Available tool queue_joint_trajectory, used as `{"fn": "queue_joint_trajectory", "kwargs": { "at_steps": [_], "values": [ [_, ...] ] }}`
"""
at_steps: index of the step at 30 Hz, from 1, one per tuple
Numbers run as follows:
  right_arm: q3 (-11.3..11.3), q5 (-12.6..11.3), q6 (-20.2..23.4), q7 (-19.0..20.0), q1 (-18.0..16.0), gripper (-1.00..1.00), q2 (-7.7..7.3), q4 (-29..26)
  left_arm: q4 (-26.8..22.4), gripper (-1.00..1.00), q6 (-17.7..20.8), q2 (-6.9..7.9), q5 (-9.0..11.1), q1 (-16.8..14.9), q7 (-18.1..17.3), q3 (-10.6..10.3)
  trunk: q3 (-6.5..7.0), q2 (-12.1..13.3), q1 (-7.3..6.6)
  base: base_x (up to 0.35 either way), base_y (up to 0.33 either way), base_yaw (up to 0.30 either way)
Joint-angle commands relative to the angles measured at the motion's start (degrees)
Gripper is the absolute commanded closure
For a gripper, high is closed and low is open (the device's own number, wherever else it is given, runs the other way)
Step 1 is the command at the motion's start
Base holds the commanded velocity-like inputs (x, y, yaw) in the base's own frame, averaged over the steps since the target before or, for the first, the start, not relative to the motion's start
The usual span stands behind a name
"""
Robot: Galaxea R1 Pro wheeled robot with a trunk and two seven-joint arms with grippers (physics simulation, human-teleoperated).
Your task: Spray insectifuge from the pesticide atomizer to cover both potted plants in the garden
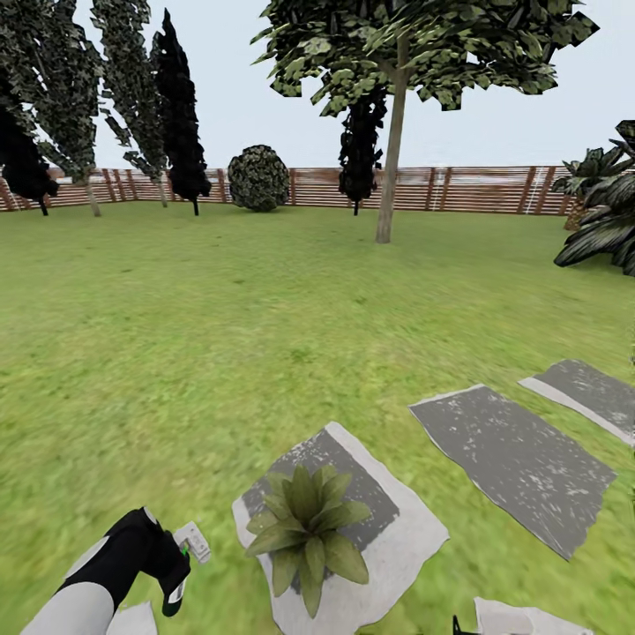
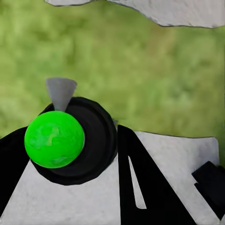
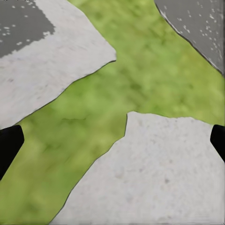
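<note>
Green leaves of one potted plant [image 1: 307, 522] are seen on a grey stepping stone [image 1: 401, 529] in the lawn [image 1: 220, 353]. The sprayer [image 1: 190, 541] is gripped by the left tool [image 1: 176, 564]; the right tool's [image 3: 112, 140] fingers are spread apart.

Even, bright daylight fills the rendered scene, with no clear light direction and no cast shadows on the lawn [image 1: 220, 335]. The sky is flat pale grey, without glare. The fence [image 1: 459, 188] line bows toward the frame edges. Grass beyond the left gripper [image 2: 117, 164] is soft and smeared; textures look low-resolution.
</note>
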Motion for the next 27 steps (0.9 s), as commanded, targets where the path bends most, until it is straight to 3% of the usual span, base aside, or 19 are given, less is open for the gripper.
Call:
{"fn": "queue_joint_trajectory", "kwargs": {
  "at_steps": [1, 5, 7, 9, 11, 12, 15, 17, 24, 27],
  "values": [
    [-0.3, 0.6, -0.2, -0.2, -0.1, -1.0, 0.01, 0.1, -2.0, 1.0, 0.3, -0.11, -0.2, -0.9, -0.5, 0.2, -0.05, 0.0, -0.01, -0.002, 0.029, -0.033],
    [-0.3, 0.7, -0.2, -0.2, -0.1, -1.0, 0.01, 0.0, -3.1, 1.0, 0.3, -1.82, -0.7, -3.3, -0.7, 0.1, -0.05, 0.0, -0.01, -0.001, 0.009, -0.011],
    [-0.3, 0.7, -0.2, -0.2, -0.1, -1.0, -0.03, 0.0, -3.2, 1.0, 1.1, -2.85, -1.9, -3.8, -0.7, -0.4, -0.05, 0.0, -0.01, 0.0, 0.001, -0.002],
    [-0.3, 0.7, -0.2, -0.1, -0.1, -1.0, -0.06, 0.0, -3.0, 1.0, 3.2, -3.55, -4.0, -4.0, -0.8, -3.0, -0.05, 0.0, -0.01, 0.0, 0.0, 0.0],
    [-0.3, 0.7, -0.2, -0.1, -0.1, -1.0, -0.07, 0.0, -2.9, 1.0, 4.3, -3.68, -4.5, -4.1, -0.8, -5.6, -0.05, 0.0, -0.01, 0.0, 0.0, 0.0],
    [-0.3, 0.7, -0.2, -0.1, -0.1, -1.0, -0.07, 0.0, -2.6, 1.0, 4.5, -3.51, -4.8, -4.0, -3.3, -6.6, -0.05, 0.0, -0.01, 0.0, 0.0, 0.0],
    [-0.3, 0.7, -0.2, -0.1, -0.1, -1.0, -0.08, 0.1, -2.5, 1.0, 4.2, -2.88, -5.1, -3.9, -7.8, -6.8, -0.05, 0.0, -0.01, 0.0, 0.0, 0.0],
    [-0.3, 0.7, -0.2, -0.1, -0.1, -1.0, -0.08, 0.1, -2.5, 1.0, 3.9, -2.37, -5.1, -3.8, -8.8, -6.6, -0.05, 0.0, -0.01, 0.0, 0.0, 0.0],
    [-0.3, 0.7, -0.2, -0.2, -0.1, -1.0, -0.06, 0.0, -2.8, 1.0, 3.5, -0.55, -3.9, -3.3, -9.1, -6.0, -0.05, 0.0, -0.01, 0.0, 0.0, 0.0],
    [-0.3, 0.7, -0.2, -0.2, -0.1, -1.0, -0.01, 0.0, -3.1, 1.0, 3.4, -0.5, -2.2, -3.3, -9.1, -4.2, -0.05, 0.0, -0.01, 0.0, 0.0, 0.0]
  ]
}}
